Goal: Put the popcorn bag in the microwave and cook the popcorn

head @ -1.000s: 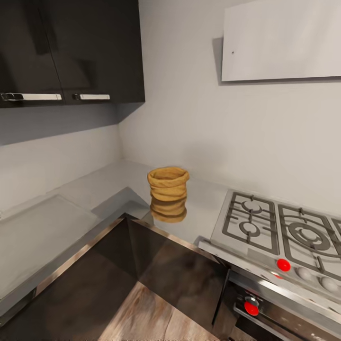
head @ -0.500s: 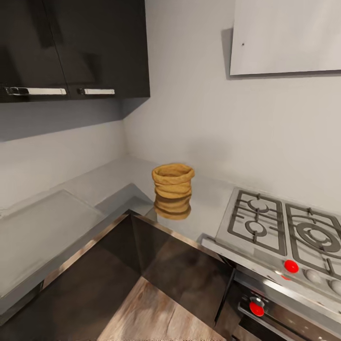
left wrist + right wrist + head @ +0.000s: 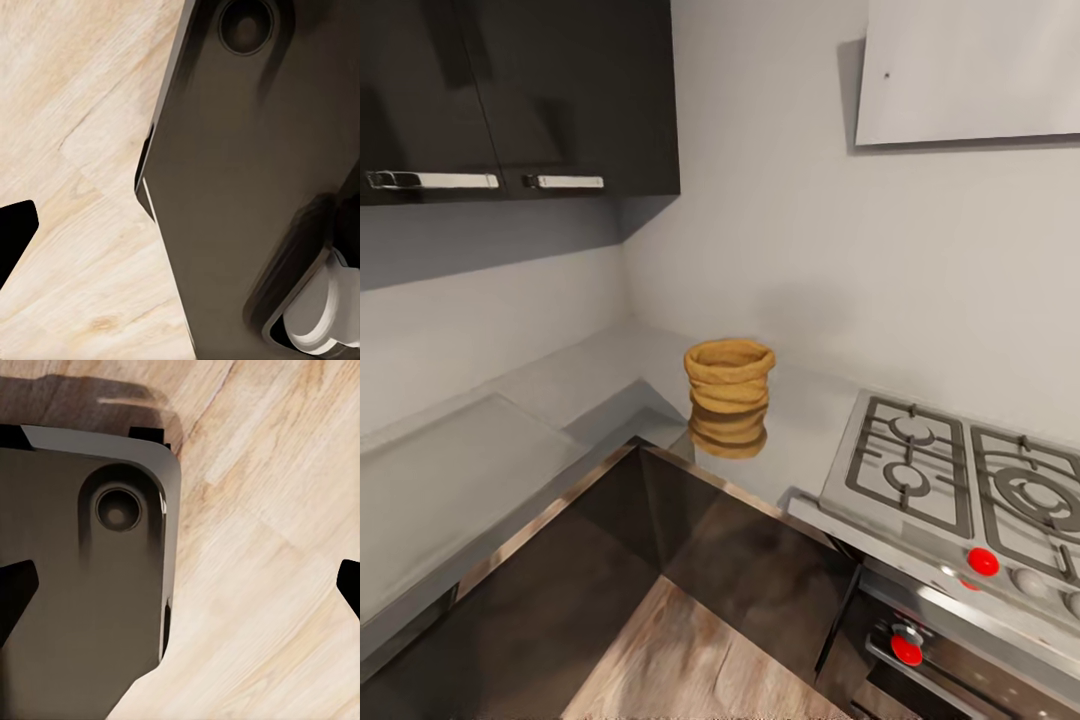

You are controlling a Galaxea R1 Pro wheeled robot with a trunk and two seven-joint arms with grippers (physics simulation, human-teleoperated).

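- Hanging low over the wood floor [image 3: 270, 547], both arms point down beside the dark robot base [image 3: 247, 150]; whether either gripper is spread or pressed together I cannot tell.
- Farther off, the popcorn bag [image 3: 729, 385] stands upright on the corner worktop [image 3: 590, 385], near the hob [image 3: 960, 470].
- Across the last second the whole view has shifted, so the camera is moving; judged, the approach continues.

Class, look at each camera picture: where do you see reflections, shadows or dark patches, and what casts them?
Head view: the glossy countertop mirrors the popcorn bag just beneath it, and the white wall panel throws a soft shadow on the wall. Left wrist view: a dark robot body over pale wooden floor. Right wrist view: the same dark body shades the floor beside it.
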